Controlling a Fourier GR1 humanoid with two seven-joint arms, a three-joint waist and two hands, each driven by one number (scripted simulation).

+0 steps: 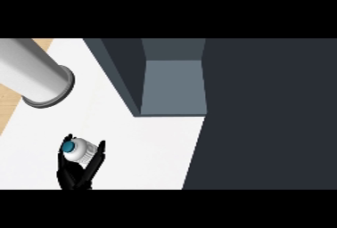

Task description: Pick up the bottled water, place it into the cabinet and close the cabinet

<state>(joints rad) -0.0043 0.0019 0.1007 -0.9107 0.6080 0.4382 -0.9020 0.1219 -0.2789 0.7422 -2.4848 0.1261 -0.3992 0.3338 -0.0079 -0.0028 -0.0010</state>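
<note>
The bottled water (78, 149), white with a blue cap, stands on the white counter (141, 151) at the lower left, seen from above. My left hand (76, 175) comes up from the lower edge and is open around it, black fingers on both sides of the bottle. The cabinet (172, 84) is up and to the right of the bottle, open, with a grey floor inside. Its dark door (263, 111) fills the right side of the view. A grey cylinder stands on the counter in the upper left corner.
Bare white counter lies between the bottle and the cabinet's opening. The cabinet's dark left wall (121, 71) slants down toward the counter. A strip of wooden floor (10, 104) shows past the counter's left edge.
</note>
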